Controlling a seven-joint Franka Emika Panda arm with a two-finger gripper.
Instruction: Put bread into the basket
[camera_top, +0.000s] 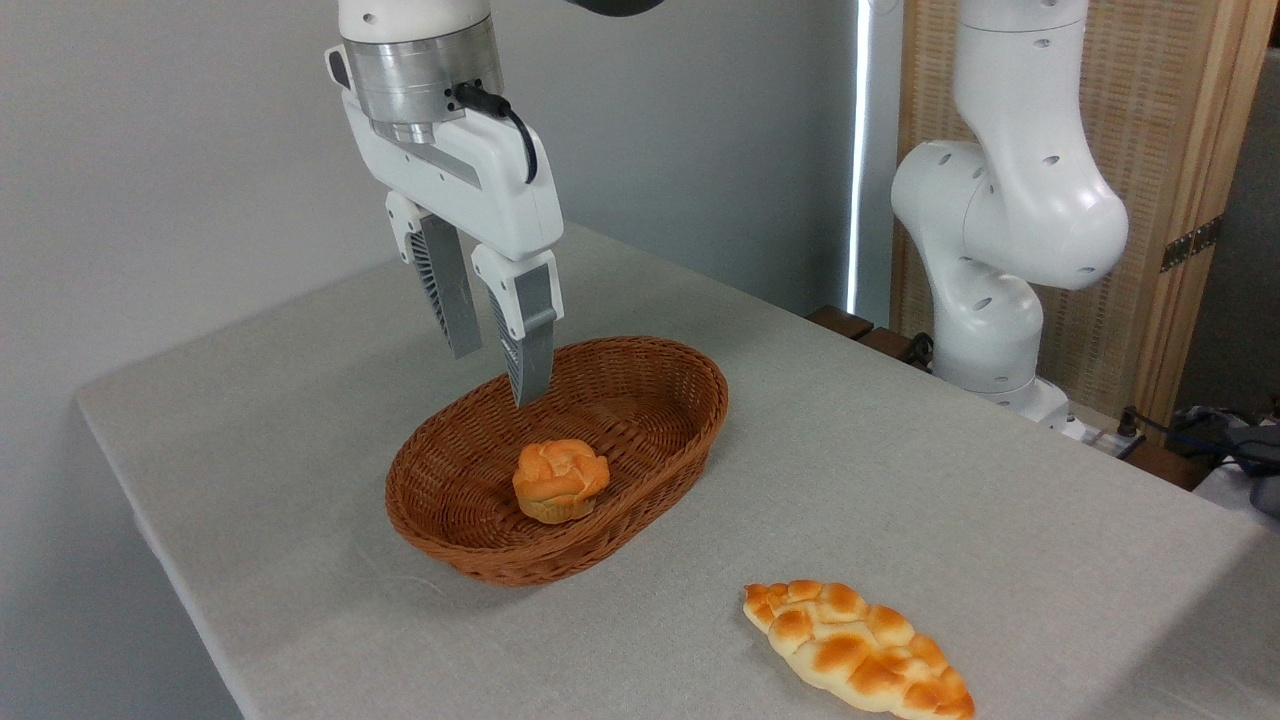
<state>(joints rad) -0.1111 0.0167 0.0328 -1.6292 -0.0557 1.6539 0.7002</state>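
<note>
White Franka arm: base column and elbow joints (1010, 230) stand at 2 o'clock in frame, upper links leaving the top edge. Wrist with silver metal flange (420, 70) enters at 11 o'clock, pointing down. White two-finger tool (490, 365) hangs from it, tilted slightly; grey ribbed fingers (527, 335) parted wide, holding nothing. Black cable (510, 120) loops off the flange.

Woven wicker basket (640, 400) on matt cloth table (900, 480).
</note>
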